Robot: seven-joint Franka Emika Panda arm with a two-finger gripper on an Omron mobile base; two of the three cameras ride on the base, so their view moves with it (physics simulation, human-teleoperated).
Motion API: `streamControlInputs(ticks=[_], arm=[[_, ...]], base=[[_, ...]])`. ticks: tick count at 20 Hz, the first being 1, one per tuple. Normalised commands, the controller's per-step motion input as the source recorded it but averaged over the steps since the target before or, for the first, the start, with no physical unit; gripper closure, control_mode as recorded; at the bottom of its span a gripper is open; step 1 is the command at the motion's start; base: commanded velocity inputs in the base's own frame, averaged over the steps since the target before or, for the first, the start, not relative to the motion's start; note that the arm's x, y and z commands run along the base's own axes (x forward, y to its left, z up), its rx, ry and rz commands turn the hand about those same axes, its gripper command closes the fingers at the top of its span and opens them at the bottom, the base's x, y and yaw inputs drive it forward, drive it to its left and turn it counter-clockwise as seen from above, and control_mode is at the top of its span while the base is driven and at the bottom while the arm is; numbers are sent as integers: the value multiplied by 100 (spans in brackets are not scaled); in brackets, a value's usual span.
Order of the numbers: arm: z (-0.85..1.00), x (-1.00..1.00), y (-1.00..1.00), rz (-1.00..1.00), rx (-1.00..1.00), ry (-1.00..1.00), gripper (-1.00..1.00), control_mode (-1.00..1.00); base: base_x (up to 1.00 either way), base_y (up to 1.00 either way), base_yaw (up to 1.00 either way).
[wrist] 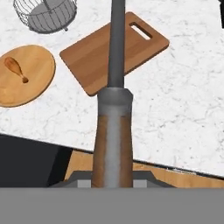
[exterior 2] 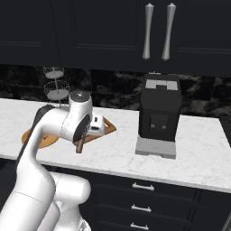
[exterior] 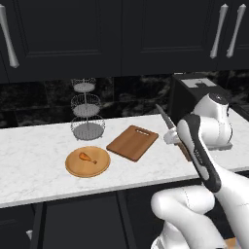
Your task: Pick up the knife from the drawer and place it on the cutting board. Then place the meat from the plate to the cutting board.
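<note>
The gripper point(wrist: 112, 186) clamps the knife point(wrist: 114, 113) by its wooden handle; steel blade reaches ahead over the flat rectangular cutting board point(wrist: 94, 57).

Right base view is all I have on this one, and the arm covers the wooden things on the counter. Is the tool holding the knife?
Observer: Yes. In the hand view the tool is shut on the knife, gripping its brown handle, with the grey blade pointing toward the cutting board.
Operator: Is anything on that board?
Observer: No. The left base view shows its whole top bare.
Operator: And the meat?
Observer: The chicken drumstick lies on the round plate, which sits on the counter just left of the board.
</note>
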Motion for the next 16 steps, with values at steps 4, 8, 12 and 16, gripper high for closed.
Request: streamControlInputs(ticks=[4,8,12,16], arm=[[-41,71,0,-4,0,5,100,-100],[-30,50,1,-1,-1,14,100,-100],[-18,68,22,-6,0,5,100,-100],[-14,58,38,-9,0,0,100,-100]], base=[[0,0,0],[0,0,0],[0,0,0],[0,0,0]])
